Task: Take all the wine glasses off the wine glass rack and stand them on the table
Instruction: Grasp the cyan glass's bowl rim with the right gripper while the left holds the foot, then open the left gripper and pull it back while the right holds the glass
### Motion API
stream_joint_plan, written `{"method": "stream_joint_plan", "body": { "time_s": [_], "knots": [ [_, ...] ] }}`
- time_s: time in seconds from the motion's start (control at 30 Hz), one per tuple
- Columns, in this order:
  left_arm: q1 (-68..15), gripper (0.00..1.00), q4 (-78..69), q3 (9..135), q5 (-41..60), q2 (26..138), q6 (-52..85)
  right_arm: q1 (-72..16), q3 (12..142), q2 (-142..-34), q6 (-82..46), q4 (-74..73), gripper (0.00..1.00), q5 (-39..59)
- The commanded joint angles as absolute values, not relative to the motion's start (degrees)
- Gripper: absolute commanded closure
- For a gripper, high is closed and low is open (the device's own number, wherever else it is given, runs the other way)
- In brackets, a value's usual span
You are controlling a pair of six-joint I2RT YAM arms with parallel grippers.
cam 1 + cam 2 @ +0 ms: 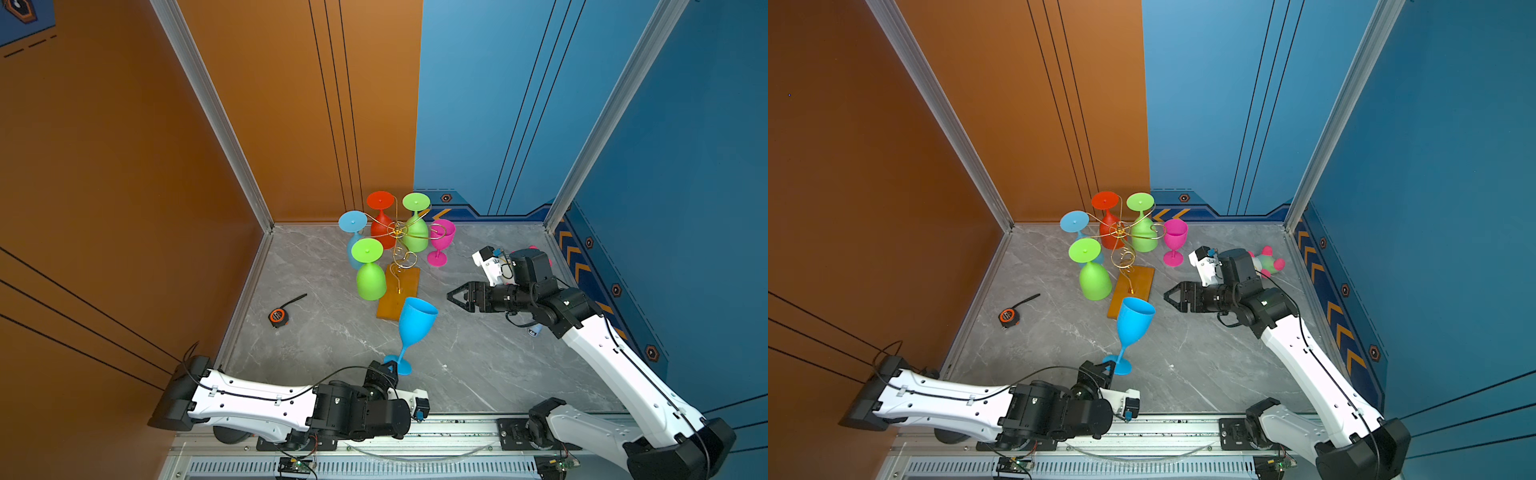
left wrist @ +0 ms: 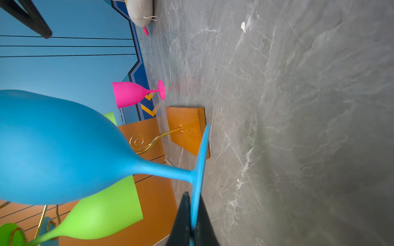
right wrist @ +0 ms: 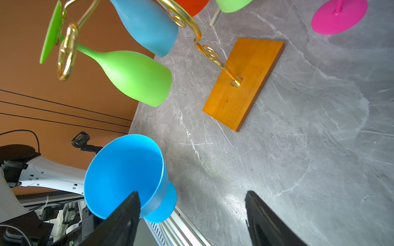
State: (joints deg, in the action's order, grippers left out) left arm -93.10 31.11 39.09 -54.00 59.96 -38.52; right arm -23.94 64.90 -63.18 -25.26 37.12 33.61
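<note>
Your left gripper (image 1: 390, 368) is clenched on the foot of the blue glass (image 1: 417, 318). In the left wrist view the black fingers (image 2: 183, 213) pinch the foot's rim from both sides. The glass is mouth-up and tilted, with its bowl leaning away from that arm toward the rack (image 1: 398, 228) (can't tell if the foot touches the table (image 1: 478, 365)). It's off the wire and clear of every curled arm. In both top views its bowl overlaps the near end of the wooden base (image 1: 401, 291).

Your right gripper (image 3: 191, 192) has its jaws spread wide with nothing between them, only bare table. In both top views it hangs to the right of the blue glass, pointing at it, near but apart.

Four glasses hang upside down on the rack: a green glass (image 1: 370, 280) nearest, a second green glass (image 1: 417, 232), a red glass (image 1: 381, 226) and a pale blue glass (image 1: 352, 221). A pink glass (image 1: 441, 239) stands upright on the table just right of the rack. A tape measure (image 1: 278, 316) lies well off to the left. In a top view a soft toy (image 1: 1268, 262) shows behind the right arm.
</note>
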Motion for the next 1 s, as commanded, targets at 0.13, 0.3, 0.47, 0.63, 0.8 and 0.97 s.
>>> {"method": "stream_joint_plan", "body": {
  "time_s": [0.13,0.3,0.47,0.63,0.8,0.97],
  "knots": [
    [-93.91,1.0,31.29,38.45,-61.19,61.76,-42.55,-26.25,67.32,-64.72,-22.68,39.64,0.31,36.41],
    [-93.87,1.0,31.2,38.15,-62.48,61.89,-44.05,-28.31,68.04,-66.18,-22.46,39.64,0.36,37.42],
    [-93.89,1.0,31.22,38.23,-63.27,62.14,-45.34,-30.16,68.83,-68.11,-22.24,39.64,0.41,37.47],
    [-93.89,1.0,31.22,38.06,-64.41,62.8,-46.36,-31.55,69.43,-69.98,-21.96,39.6,0.46,37.68],
    [-93.87,1.0,30.19,37.8,-66.11,63.37,-47.2,-32.43,69.63,-71.5,-21.88,39.7,0.55,38.47],
    [-93.83,1.0,27.85,36.34,-67.99,63.04,-49.51,-32.78,69.51,-72.24,-21.8,39.68,0.66,39.28]
  ]
}}
